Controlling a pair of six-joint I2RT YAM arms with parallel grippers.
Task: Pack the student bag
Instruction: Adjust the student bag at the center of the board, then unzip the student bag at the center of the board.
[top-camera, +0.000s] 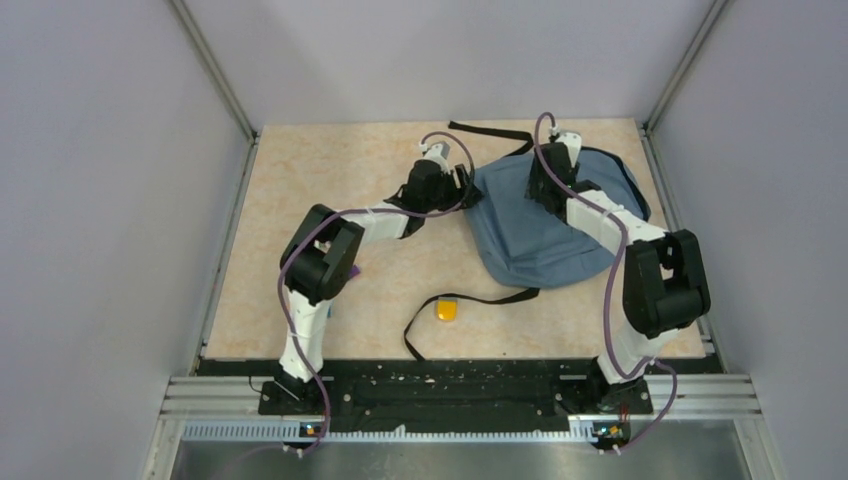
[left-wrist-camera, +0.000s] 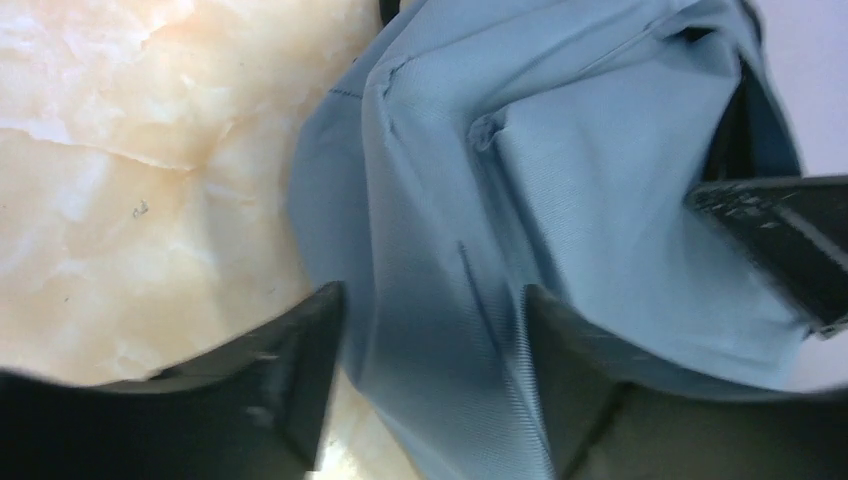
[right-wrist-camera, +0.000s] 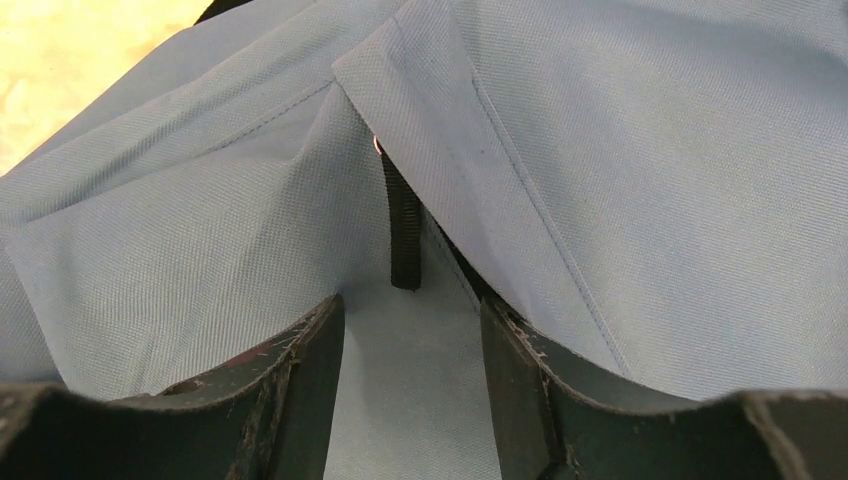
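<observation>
While your soft blue-grey fabric backpack (top-camera: 530, 235) lies at the bench's (top-camera: 330, 180) two o'clock, both arms' jaws stand apart astride it.

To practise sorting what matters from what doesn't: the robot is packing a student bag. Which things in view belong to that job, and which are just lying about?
Belong to the job: the bag; left gripper and right gripper, both open over its cloth; small yellow thing, probably for packing.
Lying about: purple bit, mostly hidden, too little shows to name.
</observation>
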